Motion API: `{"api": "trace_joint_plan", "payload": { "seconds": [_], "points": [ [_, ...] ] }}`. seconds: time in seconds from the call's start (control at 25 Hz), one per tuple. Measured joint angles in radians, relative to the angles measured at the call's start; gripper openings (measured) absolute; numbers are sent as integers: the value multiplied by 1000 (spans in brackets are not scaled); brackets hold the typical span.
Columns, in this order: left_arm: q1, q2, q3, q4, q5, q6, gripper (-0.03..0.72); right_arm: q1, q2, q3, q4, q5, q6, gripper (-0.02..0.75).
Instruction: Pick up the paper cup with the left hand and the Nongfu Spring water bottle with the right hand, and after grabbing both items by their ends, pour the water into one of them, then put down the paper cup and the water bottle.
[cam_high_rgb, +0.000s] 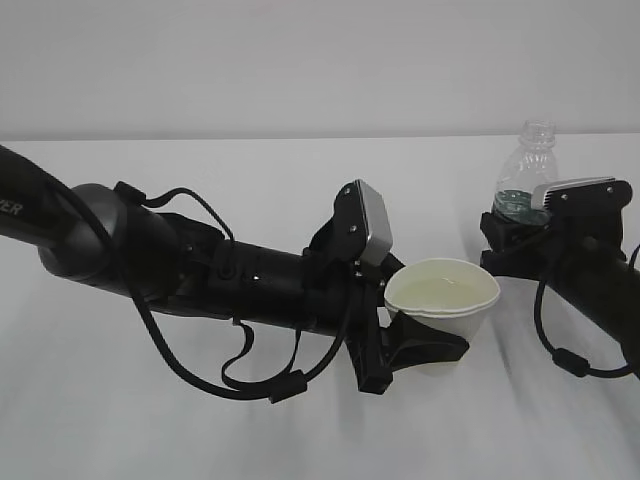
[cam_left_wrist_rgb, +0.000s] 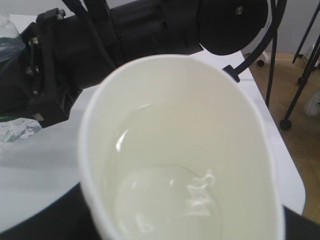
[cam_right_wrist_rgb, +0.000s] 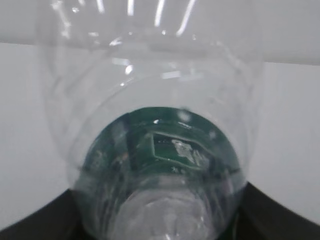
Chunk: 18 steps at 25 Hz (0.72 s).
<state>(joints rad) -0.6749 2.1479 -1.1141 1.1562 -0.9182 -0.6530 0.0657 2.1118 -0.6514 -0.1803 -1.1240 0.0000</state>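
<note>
Outside, left hand (cam_high_rgb: 425, 345) jaws pinch paper cup (cam_high_rgb: 443, 298), right hand (cam_high_rgb: 515, 235) jaws bottle (cam_high_rgb: 525, 175); left wrist shows water (cam_left_wrist_rgb: 170, 200), seemingly.

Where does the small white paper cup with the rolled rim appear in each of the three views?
Exterior view: the white paper cup is right of centre, held in the left gripper.
Left wrist view: the cup fills the frame, clear water inside.
Right wrist view: not in it.
Shared landmark: the clear plastic bottle with the green label, at the left edge of the left wrist view.
</note>
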Motion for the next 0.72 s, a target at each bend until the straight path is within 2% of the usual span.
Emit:
{"api": "trace_joint_plan", "payload": {
  "seconds": [0.72],
  "points": [
    [0, 0, 0, 0, 16, 0, 420, 0, 84, -33, 0, -41, 0, 417]
  ]
}}
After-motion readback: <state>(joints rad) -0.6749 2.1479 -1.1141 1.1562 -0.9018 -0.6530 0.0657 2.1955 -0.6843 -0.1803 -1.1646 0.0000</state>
